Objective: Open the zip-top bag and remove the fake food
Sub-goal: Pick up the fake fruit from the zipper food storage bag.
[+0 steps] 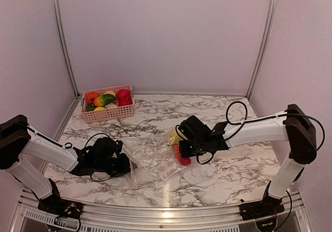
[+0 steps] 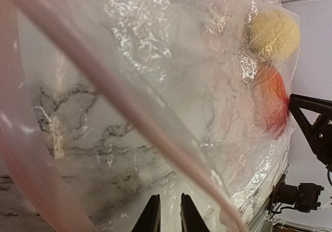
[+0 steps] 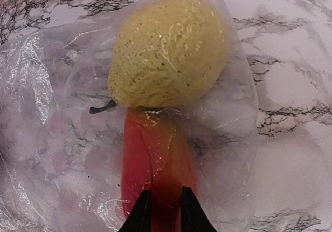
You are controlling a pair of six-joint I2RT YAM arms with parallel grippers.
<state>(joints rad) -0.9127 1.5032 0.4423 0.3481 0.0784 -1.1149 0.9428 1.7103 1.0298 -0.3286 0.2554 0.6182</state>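
Observation:
The clear zip-top bag (image 1: 150,157) lies crumpled on the marble table between my two grippers. Two pieces of fake food are inside it at its right end: a yellow lemon-like fruit (image 1: 175,136) and a red-orange fruit (image 1: 182,157). My left gripper (image 1: 129,165) is at the bag's left edge; in the left wrist view it (image 2: 170,214) is slightly open beside the pink zip strip (image 2: 119,97). My right gripper (image 3: 162,211) is slightly open over the red fruit (image 3: 155,154), just below the yellow fruit (image 3: 168,53).
A pink slatted basket (image 1: 108,112) holding several more toy fruits stands at the back left. The enclosure's walls and metal posts (image 1: 65,60) ring the table. The right arm's black links (image 2: 316,133) show past the bag in the left wrist view.

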